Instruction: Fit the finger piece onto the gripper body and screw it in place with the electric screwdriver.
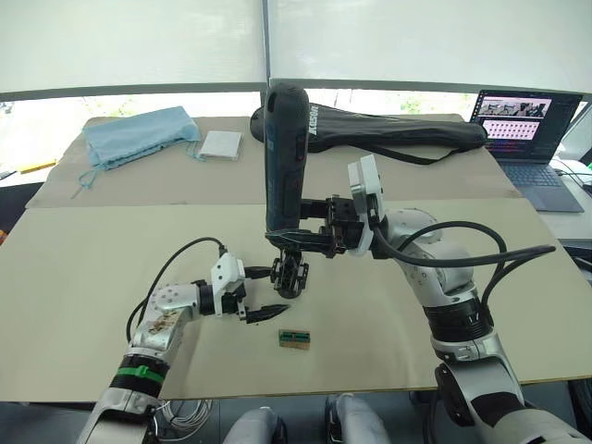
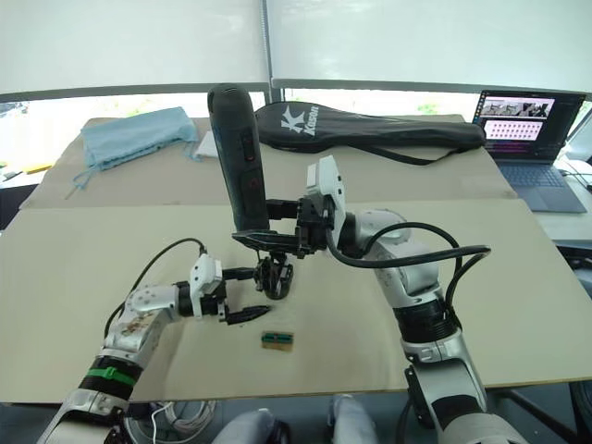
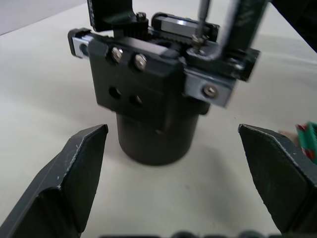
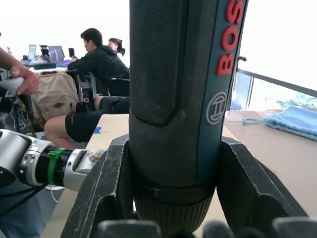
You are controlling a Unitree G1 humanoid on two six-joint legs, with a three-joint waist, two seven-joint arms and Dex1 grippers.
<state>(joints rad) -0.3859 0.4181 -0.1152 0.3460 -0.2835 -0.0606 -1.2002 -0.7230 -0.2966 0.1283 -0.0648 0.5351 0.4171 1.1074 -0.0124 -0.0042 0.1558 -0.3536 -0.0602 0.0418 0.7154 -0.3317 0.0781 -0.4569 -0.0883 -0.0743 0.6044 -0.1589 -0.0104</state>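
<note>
1. The electric screwdriver [image 1: 282, 157] carries red letters "BOS" on its barrel in the right wrist view, the rest of the word cut off by the frame edge, with a round grey logo below them.
2. The right gripper [image 4: 173, 198] is clenched around the screwdriver's lower barrel, a finger on either side, holding it nearly upright over the middle of the desk [image 1: 92, 277].
3. The gripper body [image 3: 153, 99] stands on its round base on the desk directly under the screwdriver; the thin metal bit comes down onto its top bracket, touching by a screw head.
4. The left gripper [image 3: 173, 173] is released, its two fingers spread wide on either side of the gripper body's base and apart from it.
5. The finger piece cannot be picked out with certainty among the black parts.
6. A small green-and-tan block [image 1: 295, 339] lies on the desk just near the gripper body.
7. At the far edge, a long black racket bag [image 2: 370, 129] shows a white "K" logo; the smaller lettering is unreadable.
8. A laptop [image 1: 527, 129] sits far right, its screen content too small to read.
9. A blue cloth pouch [image 1: 139, 134] lies far left.
</note>
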